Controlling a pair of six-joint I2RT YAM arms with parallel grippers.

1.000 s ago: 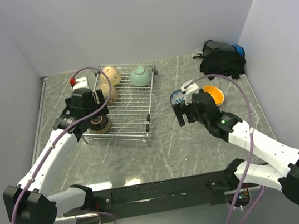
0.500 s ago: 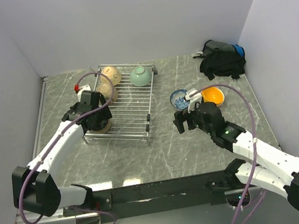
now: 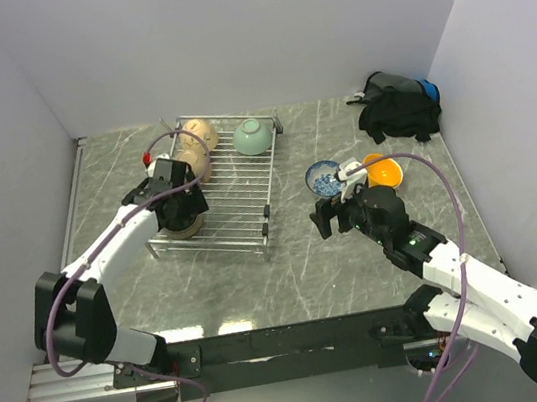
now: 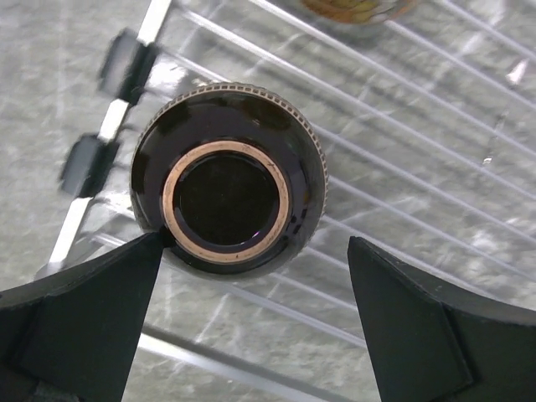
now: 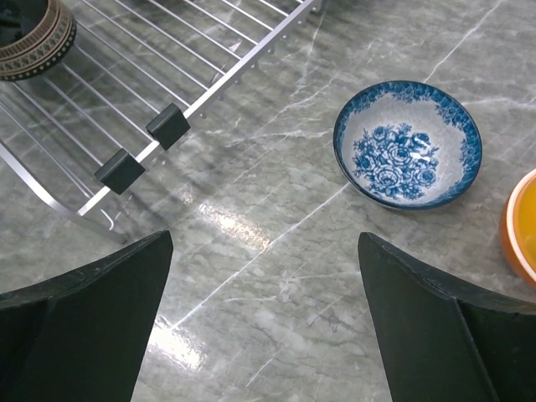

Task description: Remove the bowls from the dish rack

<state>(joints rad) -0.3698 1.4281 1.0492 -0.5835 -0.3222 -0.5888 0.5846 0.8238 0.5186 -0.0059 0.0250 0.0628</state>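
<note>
Left gripper (image 4: 254, 243) released, jaws straddling upturned dark brown ceramic bowl (image 4: 230, 197) on silver wire dish rack (image 4: 218, 360), right gripper (image 5: 265, 239) released, empty.

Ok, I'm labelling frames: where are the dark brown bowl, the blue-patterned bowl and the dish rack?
dark brown bowl (image 4: 226, 201): left wrist view, middle of its upturned base.
blue-patterned bowl (image 5: 408, 151): right wrist view, its flowered inside.
dish rack (image 3: 237, 193): top external view, bare wires near its middle.

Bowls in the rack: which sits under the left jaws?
The upturned dark brown ceramic bowl at the silver wire rack's near-left corner, foot ring up; the tan bowl and pale green bowl sit along the far side.
</note>
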